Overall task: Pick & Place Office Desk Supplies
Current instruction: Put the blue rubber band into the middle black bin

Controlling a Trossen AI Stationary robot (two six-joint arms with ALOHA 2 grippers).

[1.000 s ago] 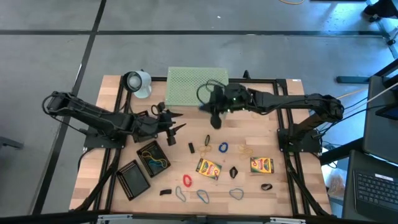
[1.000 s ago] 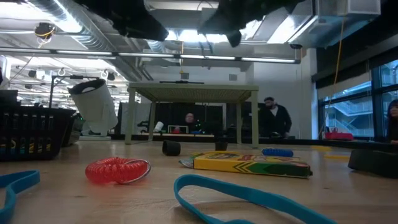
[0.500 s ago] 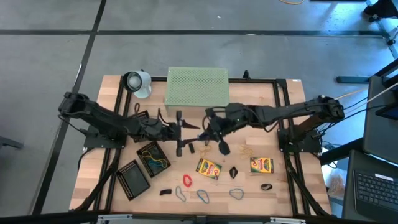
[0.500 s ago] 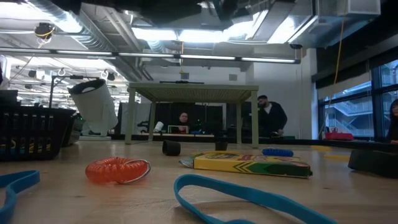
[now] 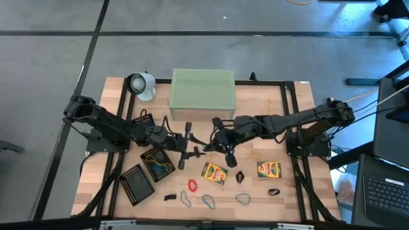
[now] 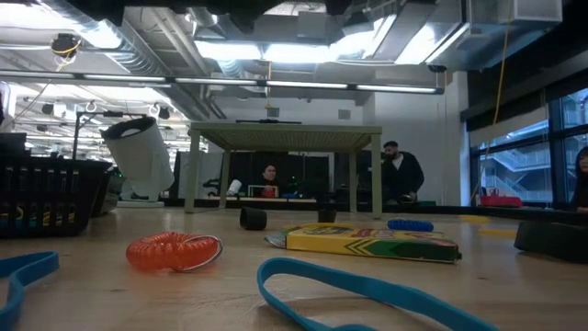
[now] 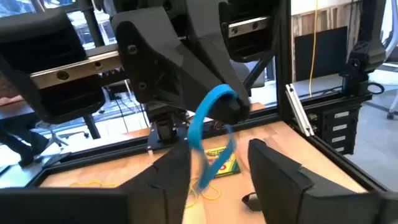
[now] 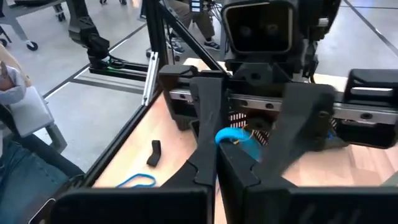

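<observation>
Above the table's middle my right gripper (image 5: 211, 145) is shut on a blue rubber band (image 7: 204, 124). My left gripper (image 5: 190, 145) faces it from the left. It is open, with one finger (image 7: 168, 180) on each side of the hanging band. Two yellow-green crayon boxes (image 5: 215, 172) (image 5: 269, 169) lie flat on the table near the front. Loose rubber bands (image 5: 208, 201) and black binder clips (image 5: 239, 177) lie around them. A red coil (image 6: 175, 250) lies flat in the low view. My right gripper pinches the blue band's upper bend (image 7: 219, 99) between its two shut fingers. It comes from the table's right, slanting a little downward. The loop hangs slack below the fingers, its lower end (image 7: 208, 177) clear of the table. My left gripper: whether a finger touches the band I cannot tell.
A pale-green perforated stand (image 5: 202, 89) is at the back, with a white cup-like object (image 5: 140, 84) to its left. One black mesh tray (image 5: 157, 163) holds rubber bands, and a second tray (image 5: 137, 184) lies nearer the front left. People are in the room beyond the table.
My right gripper has carried the blue band from beside the green stand toward the table's near edge and middle. My left gripper has gone toward the right and tipped up to level. It now faces the right gripper with its fingers around the band.
</observation>
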